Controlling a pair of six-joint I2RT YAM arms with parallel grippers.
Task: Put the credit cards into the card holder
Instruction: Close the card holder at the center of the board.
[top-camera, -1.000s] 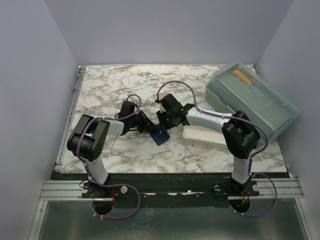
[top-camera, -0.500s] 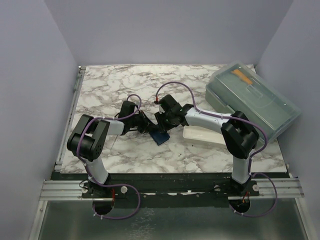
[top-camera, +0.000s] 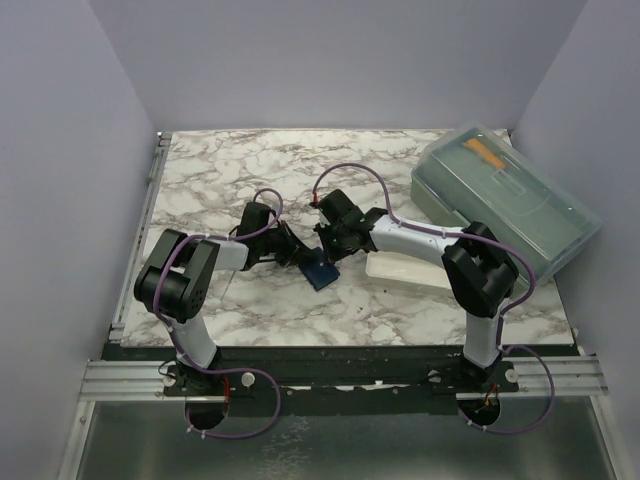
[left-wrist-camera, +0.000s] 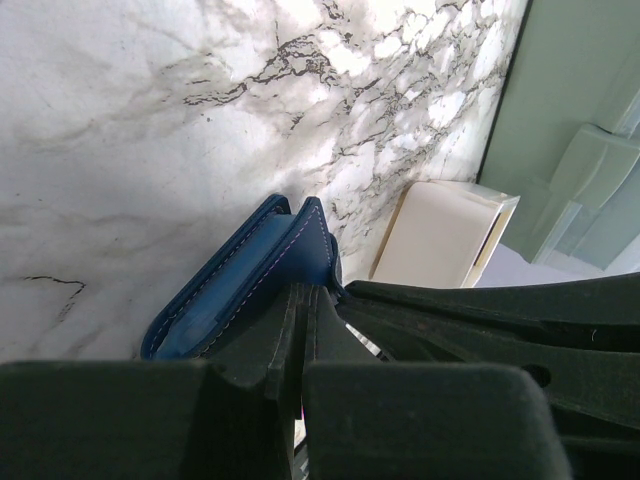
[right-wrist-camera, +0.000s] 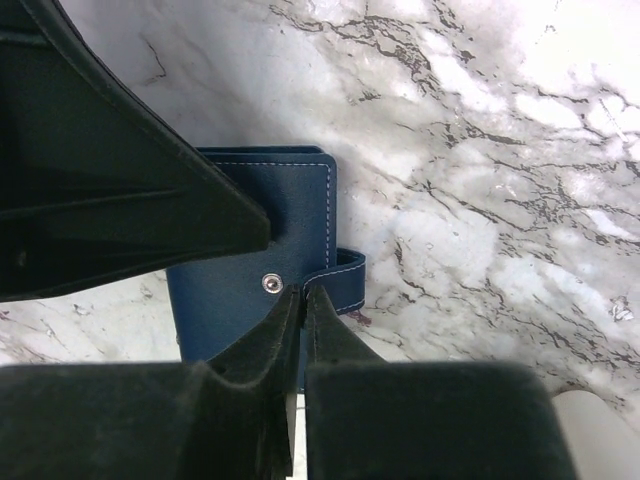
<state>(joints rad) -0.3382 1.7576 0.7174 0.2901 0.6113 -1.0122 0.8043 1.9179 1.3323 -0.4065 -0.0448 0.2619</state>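
Navy card holder (top-camera: 322, 273) between closed left pincer (left-wrist-camera: 302, 296) and closed right pincer (right-wrist-camera: 302, 292).

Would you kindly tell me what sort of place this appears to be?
Probably a robotics lab test cell: two arms mounted along an aluminium rail, a marble-patterned table, and plain lavender walls enclosing it.

A robot lab cell: plain lavender panels (top-camera: 330, 60) box in a marble-patterned worktop (top-camera: 220, 170), with aluminium rails (top-camera: 120, 380) along its near edge.
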